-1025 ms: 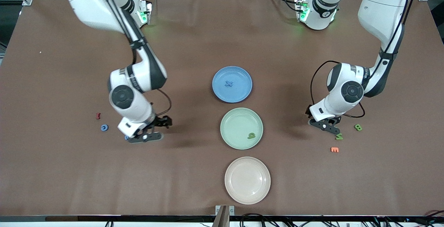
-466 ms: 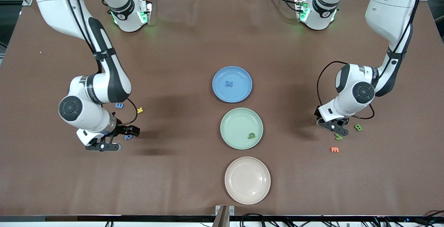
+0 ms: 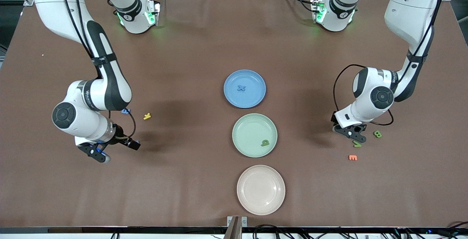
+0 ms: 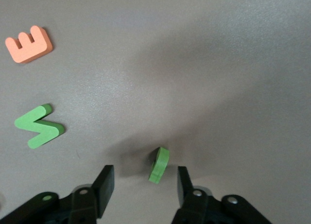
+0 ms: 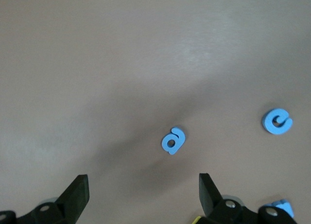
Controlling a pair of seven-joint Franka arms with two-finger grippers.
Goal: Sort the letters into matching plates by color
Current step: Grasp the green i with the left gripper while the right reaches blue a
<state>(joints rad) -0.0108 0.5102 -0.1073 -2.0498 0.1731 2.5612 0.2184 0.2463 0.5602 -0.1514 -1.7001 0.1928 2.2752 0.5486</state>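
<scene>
We see a brown bench. A cream-beige plate sits on it near the front camera, at the middle of the bench's length, and nothing lies in it. An orange letter E lies flat toward the left arm's end; the left wrist view shows it as well. A small yellow letter lies toward the right arm's end, farther from the front camera than the orange E. We cannot tell which letter the yellow one is.
</scene>
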